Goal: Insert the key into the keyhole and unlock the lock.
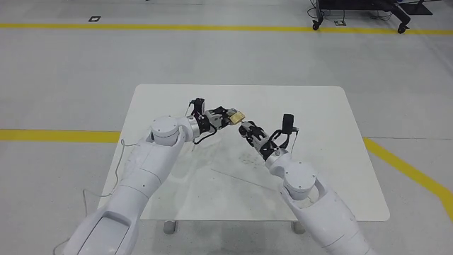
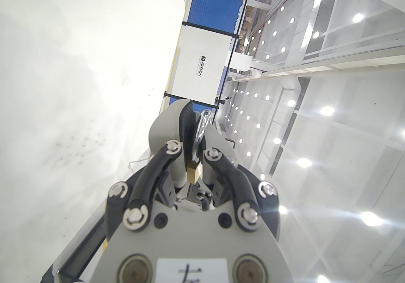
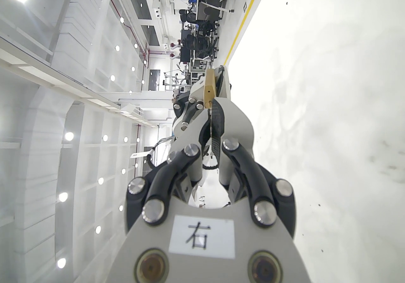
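A brass padlock (image 1: 236, 117) is held in the air above the middle of the white table (image 1: 318, 113). My left gripper (image 1: 225, 115) is shut on it from the left. In the left wrist view the brass body (image 2: 193, 172) and a silver metal part (image 2: 202, 124) sit between the fingers of that gripper (image 2: 196, 119). My right gripper (image 1: 245, 129) faces it from the right, shut on the thin key (image 3: 209, 126). In the right wrist view the key runs from this gripper (image 3: 211, 116) to the end of the padlock (image 3: 209, 88). How deep it sits is hidden.
Both grippers meet above the table's centre, well away from its edges. Small dark specks (image 1: 251, 159) mark the tabletop near the right arm. Beyond the table lies grey floor with yellow lines (image 1: 212, 27) and a black wheeled frame (image 1: 361, 3) at the far right.
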Controlling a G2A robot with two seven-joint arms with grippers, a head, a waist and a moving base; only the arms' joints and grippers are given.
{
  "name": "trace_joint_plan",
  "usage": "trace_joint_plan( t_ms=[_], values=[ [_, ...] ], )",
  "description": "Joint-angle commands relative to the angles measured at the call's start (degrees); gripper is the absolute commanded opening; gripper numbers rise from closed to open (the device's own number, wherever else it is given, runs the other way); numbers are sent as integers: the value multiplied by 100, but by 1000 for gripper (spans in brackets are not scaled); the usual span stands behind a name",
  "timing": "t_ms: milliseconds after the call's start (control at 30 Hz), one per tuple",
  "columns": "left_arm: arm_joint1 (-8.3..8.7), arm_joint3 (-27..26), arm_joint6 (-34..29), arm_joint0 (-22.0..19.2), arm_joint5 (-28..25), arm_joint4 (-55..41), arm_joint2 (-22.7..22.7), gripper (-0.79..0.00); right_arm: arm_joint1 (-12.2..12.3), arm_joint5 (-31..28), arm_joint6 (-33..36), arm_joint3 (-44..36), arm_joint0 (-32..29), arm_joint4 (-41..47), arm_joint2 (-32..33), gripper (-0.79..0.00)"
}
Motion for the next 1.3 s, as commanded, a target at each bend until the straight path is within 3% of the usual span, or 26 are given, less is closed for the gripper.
trace_joint_plan(
  t_ms=[0,300,367,500,1033,1267],
  values=[
    [-2,3,-7,-1,-4,-9,0,-785,-11,29,-71,-13,8,-101,-34,-785],
    [-7,5,-117,-13,-71,60,47,-785,-70,106,-104,22,68,-133,-84,-785],
    [-7,13,-113,-16,-87,71,48,-785,-81,102,-84,46,86,-72,-57,-668],
    [-10,29,-54,-17,-82,37,28,-785,-94,50,-122,29,54,-34,11,0],
    [-6,-76,267,72,-264,-164,-149,-785,-95,-2,38,-25,-33,130,119,0],
    [1,-150,232,118,-421,-261,-223,-785,-79,-45,195,-134,-204,713,546,0]
  ],
)
